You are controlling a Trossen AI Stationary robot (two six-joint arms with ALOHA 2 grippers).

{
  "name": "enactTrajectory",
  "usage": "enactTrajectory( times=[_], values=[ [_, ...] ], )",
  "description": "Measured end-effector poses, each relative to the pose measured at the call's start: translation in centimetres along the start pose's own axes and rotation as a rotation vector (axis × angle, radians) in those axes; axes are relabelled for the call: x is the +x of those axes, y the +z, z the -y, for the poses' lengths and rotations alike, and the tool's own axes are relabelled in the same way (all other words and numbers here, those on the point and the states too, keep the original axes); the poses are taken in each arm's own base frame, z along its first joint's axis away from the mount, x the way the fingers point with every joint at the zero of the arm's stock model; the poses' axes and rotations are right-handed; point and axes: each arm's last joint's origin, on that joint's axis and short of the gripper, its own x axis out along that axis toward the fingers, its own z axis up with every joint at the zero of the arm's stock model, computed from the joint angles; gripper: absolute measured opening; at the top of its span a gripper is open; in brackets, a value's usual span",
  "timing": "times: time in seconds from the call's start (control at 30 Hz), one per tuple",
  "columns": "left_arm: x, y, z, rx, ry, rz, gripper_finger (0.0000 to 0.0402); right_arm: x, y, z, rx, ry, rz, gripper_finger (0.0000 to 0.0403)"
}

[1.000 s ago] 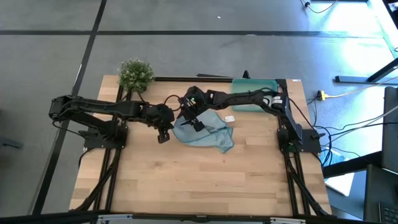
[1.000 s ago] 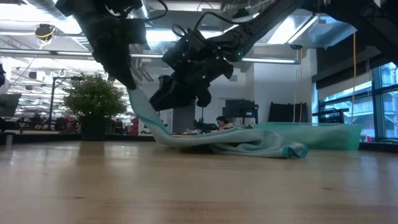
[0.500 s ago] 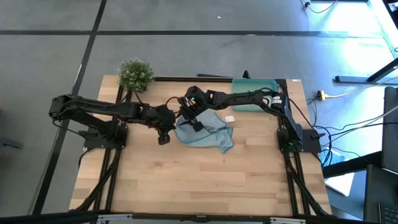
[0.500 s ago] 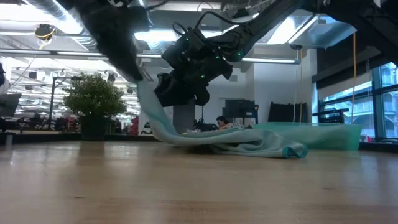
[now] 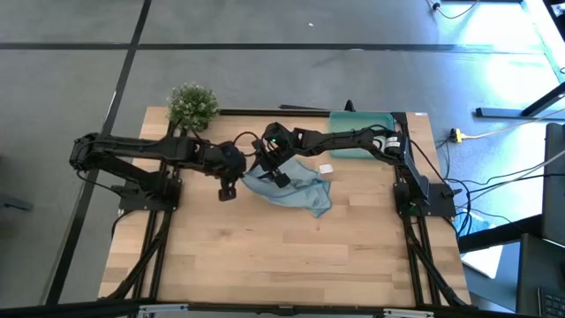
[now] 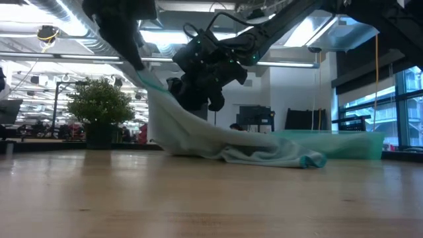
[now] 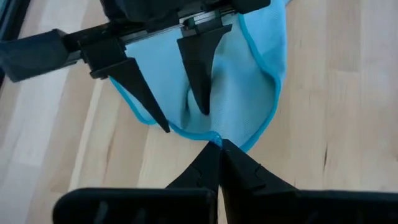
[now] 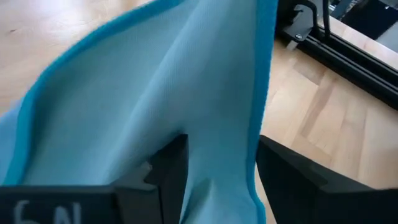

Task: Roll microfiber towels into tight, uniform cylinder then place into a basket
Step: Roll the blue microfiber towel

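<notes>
A: Where's the towel?

B: Mid-surface, unrolled, rumpled. Its corner nearest the plant hangs lifted, pinched in the left gripper's pressed-together jaws.

A: The right gripper?

B: Beside that corner, jaws partly spread around cloth.

A: Progress?

B: Early, I'd judge: no cylinder yet. The basket sits beyond the towel at the far edge.
</notes>
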Motion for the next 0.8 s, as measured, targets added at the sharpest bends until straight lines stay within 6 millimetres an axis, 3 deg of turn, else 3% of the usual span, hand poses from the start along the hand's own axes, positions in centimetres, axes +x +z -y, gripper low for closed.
enactTrajectory(
  times=[0.2,0.4,0.63,0.8],
  values=[
    [-0.2,-1.2,0.3,-0.081,-0.072,-0.138,0.0000,-0.1,-0.6,0.4,0.032,-0.139,-0.146,0.0184],
    [-0.6,-2.7,0.8,-0.180,-0.061,-0.289,0.0000,-1.3,-2.5,1.1,0.245,-0.164,-0.242,0.0184],
    [-0.6,-2.8,1.1,-0.235,-0.054,-0.303,0.0000,-3.2,-4.6,2.5,0.724,-0.241,-0.246,0.0184],
    [-0.6,-2.7,1.1,-0.245,-0.045,-0.287,0.0000,-3.3,-4.2,3.3,0.698,-0.244,-0.154,0.0184]
  ],
)
